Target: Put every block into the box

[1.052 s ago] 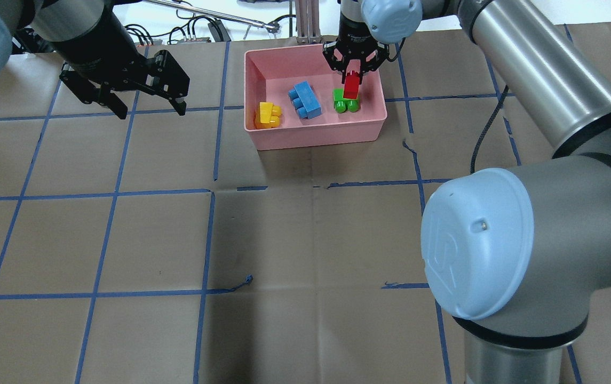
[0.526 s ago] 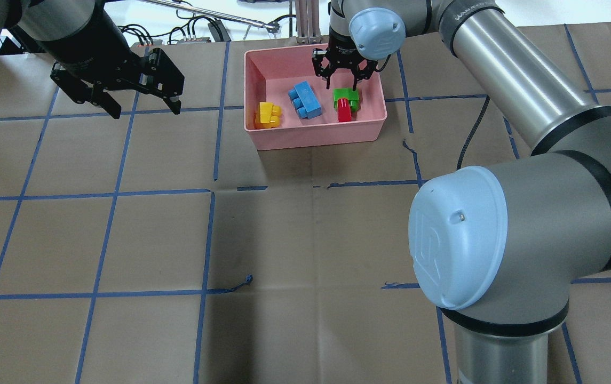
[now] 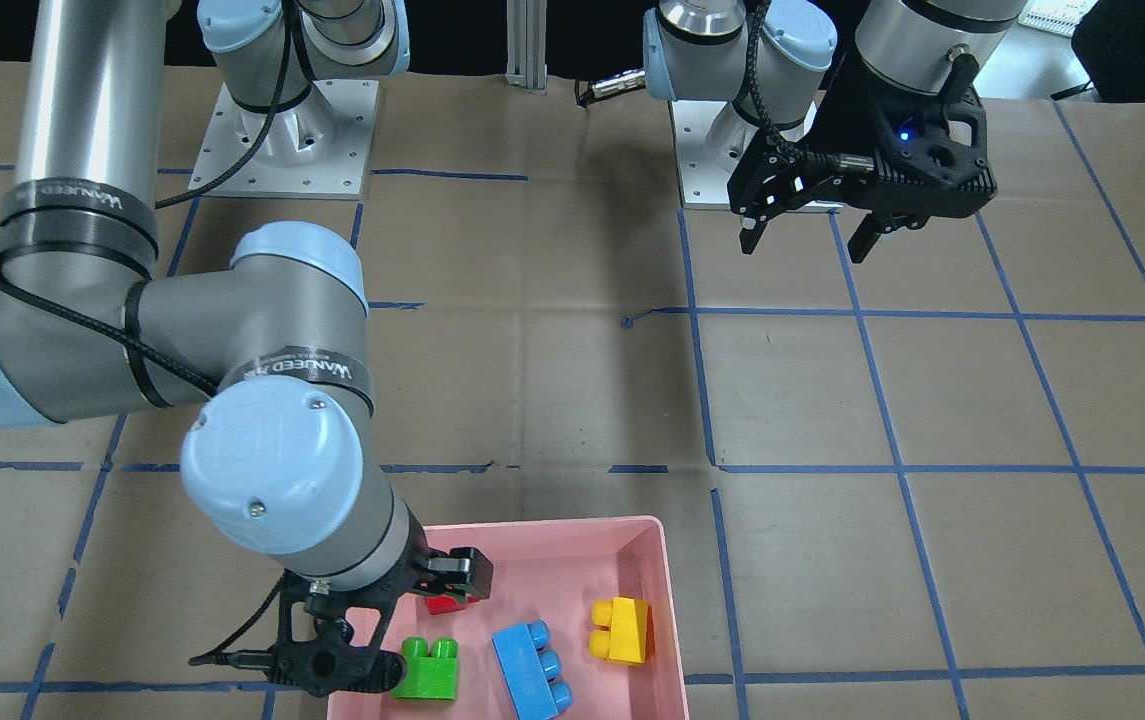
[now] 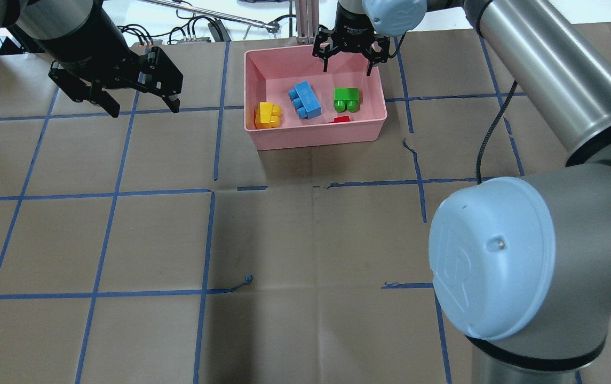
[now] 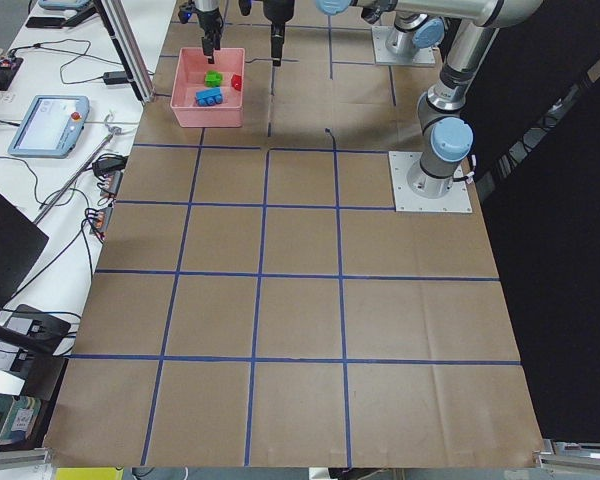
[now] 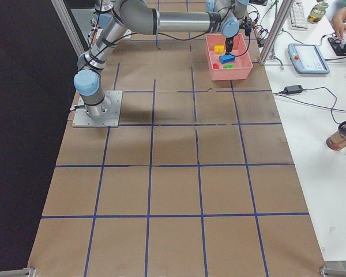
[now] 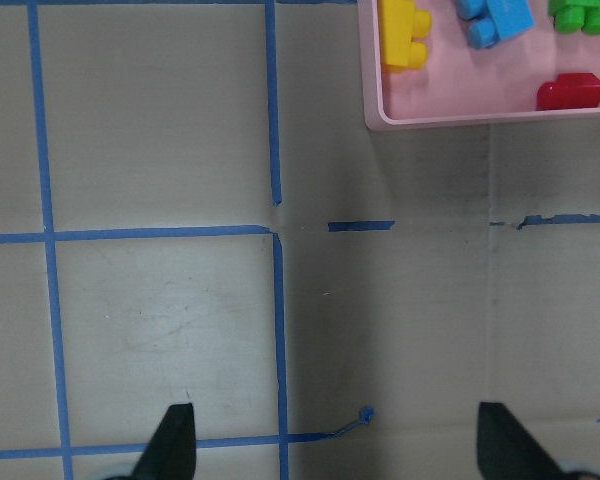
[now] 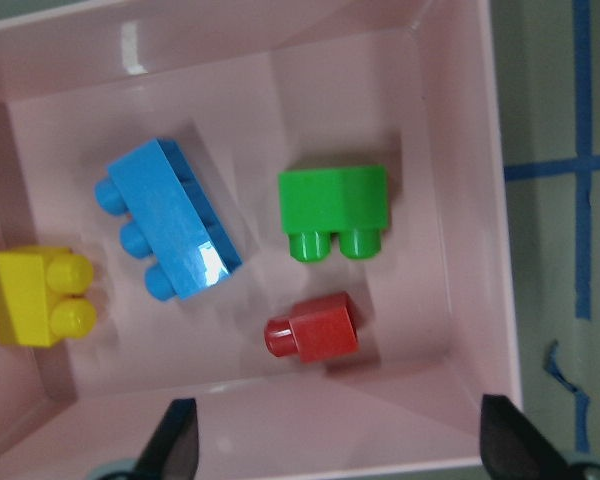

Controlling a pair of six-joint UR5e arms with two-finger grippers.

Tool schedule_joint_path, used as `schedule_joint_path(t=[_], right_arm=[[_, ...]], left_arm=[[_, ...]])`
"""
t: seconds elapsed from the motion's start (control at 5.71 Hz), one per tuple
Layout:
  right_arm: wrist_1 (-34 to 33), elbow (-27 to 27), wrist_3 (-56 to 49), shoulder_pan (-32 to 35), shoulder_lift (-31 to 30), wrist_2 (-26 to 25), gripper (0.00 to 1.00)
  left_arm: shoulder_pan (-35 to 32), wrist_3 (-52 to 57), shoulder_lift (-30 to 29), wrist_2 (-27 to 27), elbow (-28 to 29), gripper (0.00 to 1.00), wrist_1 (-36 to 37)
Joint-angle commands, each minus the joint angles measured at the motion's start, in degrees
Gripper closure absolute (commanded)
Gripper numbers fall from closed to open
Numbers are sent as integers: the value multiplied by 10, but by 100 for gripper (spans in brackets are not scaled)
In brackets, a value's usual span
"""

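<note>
The pink box (image 4: 316,136) stands at the table's far middle. In it lie the yellow brick (image 4: 267,115), the blue brick (image 4: 305,100), the green brick (image 4: 346,99) and the red brick (image 4: 341,119), which lies by the near wall. My right gripper (image 4: 348,65) hangs open and empty above the box's far end. The right wrist view shows the red brick (image 8: 313,329), green brick (image 8: 334,207), blue brick (image 8: 170,220) and yellow brick (image 8: 35,296) below it. My left gripper (image 4: 144,108) is open and empty, left of the box.
An aluminium post (image 4: 305,21) and cables stand just beyond the box's far wall. My right arm's elbow (image 4: 497,256) bulks over the near right of the table. A side bench holds a tablet (image 5: 48,120). Blue tape lines cross the brown table.
My right gripper let go of the red brick. The brick dropped onto the green brick, then came to rest on the box floor. The gripper rose and stayed open. My left gripper stayed in place.
</note>
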Motion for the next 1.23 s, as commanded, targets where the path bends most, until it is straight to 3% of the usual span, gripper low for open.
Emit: schedule_joint_path(t=[0.0, 0.53, 0.7, 1.05], right_arm=[[100, 44, -96, -43, -90, -5, 1], [101, 274, -135, -74, -317, -27, 1], [106, 302, -135, -76, -361, -67, 1], [107, 301, -130, -77, -370, -72, 1]], left_arm=[[1, 0, 0, 0, -1, 0, 2], [1, -1, 1, 0, -1, 0, 1], [0, -1, 1, 0, 1, 0, 0], [1, 0, 2, 0, 2, 0, -1]])
